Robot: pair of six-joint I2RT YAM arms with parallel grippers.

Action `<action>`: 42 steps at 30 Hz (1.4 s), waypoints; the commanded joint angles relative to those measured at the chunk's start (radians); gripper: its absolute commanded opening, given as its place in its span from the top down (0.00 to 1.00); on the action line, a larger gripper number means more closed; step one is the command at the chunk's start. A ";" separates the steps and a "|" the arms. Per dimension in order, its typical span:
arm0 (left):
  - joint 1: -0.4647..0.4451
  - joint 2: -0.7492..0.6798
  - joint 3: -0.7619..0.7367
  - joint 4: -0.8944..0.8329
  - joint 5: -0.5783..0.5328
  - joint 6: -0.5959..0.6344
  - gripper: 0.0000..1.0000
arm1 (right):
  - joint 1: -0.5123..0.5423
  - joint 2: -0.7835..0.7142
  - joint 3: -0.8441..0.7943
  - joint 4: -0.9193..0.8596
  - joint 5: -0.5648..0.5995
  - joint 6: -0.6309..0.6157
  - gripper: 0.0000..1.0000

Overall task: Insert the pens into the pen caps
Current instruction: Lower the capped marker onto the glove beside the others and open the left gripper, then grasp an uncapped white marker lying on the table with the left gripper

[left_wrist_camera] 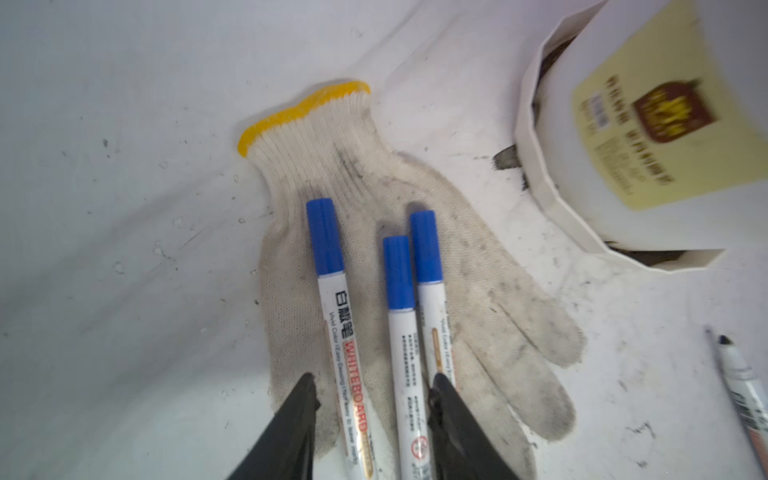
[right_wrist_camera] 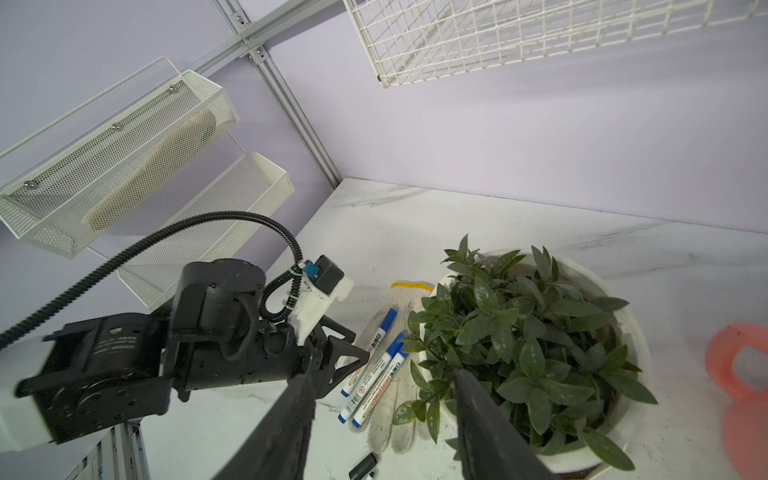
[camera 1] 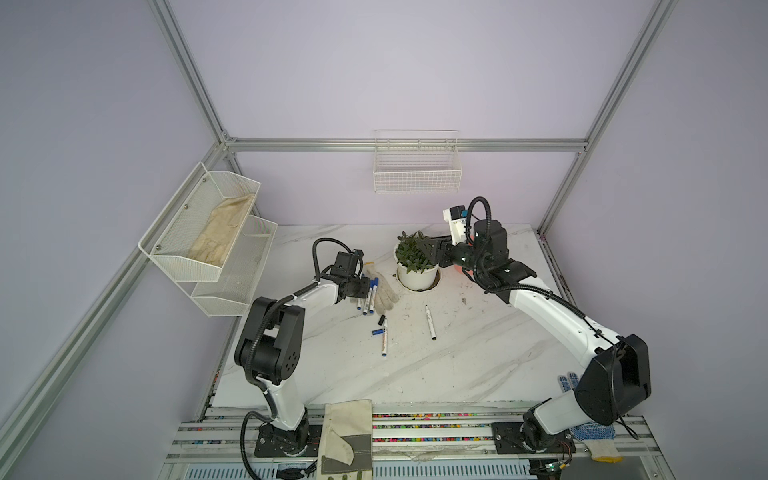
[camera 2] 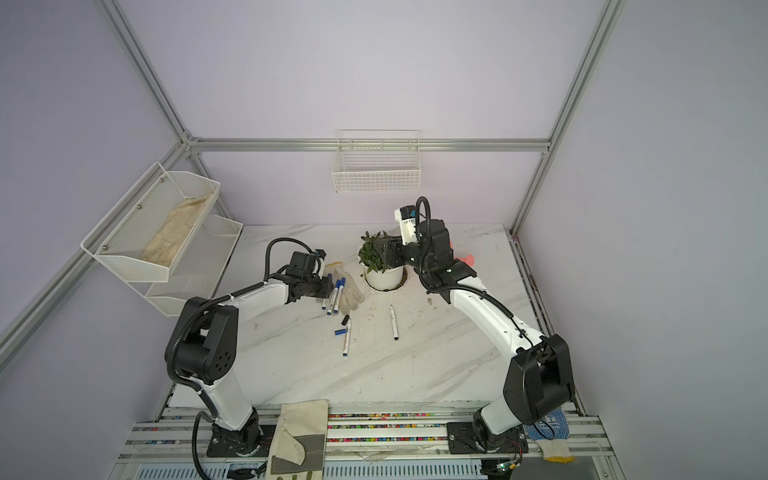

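Left tool (left_wrist_camera: 374, 378), jaws apart and empty, over three capped pens (left_wrist_camera: 399, 332), seemingly set aside on the glove (left_wrist_camera: 498, 291) as finished. Centre tabletop (camera 1: 332, 374): two uncapped pens (camera 1: 430, 323), one blue cap (camera 1: 377, 332), one black cap (camera 1: 381, 320), lying within reach of both arms. Right tool (right_wrist_camera: 384, 376), jaws apart and empty, above the potted plant (right_wrist_camera: 540, 332)

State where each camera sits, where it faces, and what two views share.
Top views: overhead, looking down and forward over the table; both arms show.
Left wrist: on its arm, looking down at capped pens on a glove; left gripper shows.
Right wrist: above the plant, facing the left arm; right gripper shows.
Wrists share: pens, glove.
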 commanded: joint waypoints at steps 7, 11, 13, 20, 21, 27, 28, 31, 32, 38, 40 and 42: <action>-0.288 -0.293 -0.304 -0.065 -0.054 -0.061 0.49 | 0.002 -0.015 -0.009 -0.008 0.019 -0.016 0.44; -0.379 -0.318 -0.346 -0.099 -0.128 -0.163 0.43 | 0.002 -0.013 -0.009 -0.008 0.018 -0.012 0.44; -0.406 -0.302 -0.346 -0.114 -0.154 -0.186 0.43 | 0.002 -0.013 -0.008 -0.008 0.018 -0.011 0.44; -0.424 -0.173 -0.268 -0.188 -0.155 -0.194 0.46 | 0.002 -0.014 -0.002 -0.014 0.018 -0.014 0.45; -0.426 -0.158 -0.258 -0.204 -0.162 -0.192 0.47 | 0.002 -0.017 -0.004 -0.014 0.022 -0.016 0.45; -0.428 -0.104 -0.230 -0.202 -0.120 -0.163 0.49 | 0.002 -0.023 -0.014 -0.013 0.033 -0.022 0.45; -0.428 -0.098 -0.224 -0.195 -0.090 -0.149 0.51 | 0.002 -0.023 -0.014 -0.014 0.033 -0.022 0.45; -0.428 -0.082 -0.207 -0.191 -0.039 -0.118 0.57 | 0.001 -0.026 -0.015 -0.014 0.040 -0.023 0.45; -0.428 -0.079 -0.203 -0.191 -0.031 -0.105 0.61 | 0.002 -0.028 -0.015 -0.015 0.043 -0.024 0.45; -0.427 -0.059 -0.179 -0.193 0.007 -0.042 0.76 | 0.002 -0.032 -0.017 -0.017 0.052 -0.028 0.45; -0.428 -0.052 -0.172 -0.193 0.011 -0.038 0.83 | 0.002 -0.034 -0.016 -0.021 0.054 -0.028 0.45; -0.429 -0.040 -0.162 -0.191 0.009 -0.008 0.90 | 0.001 -0.037 -0.017 -0.025 0.061 -0.028 0.45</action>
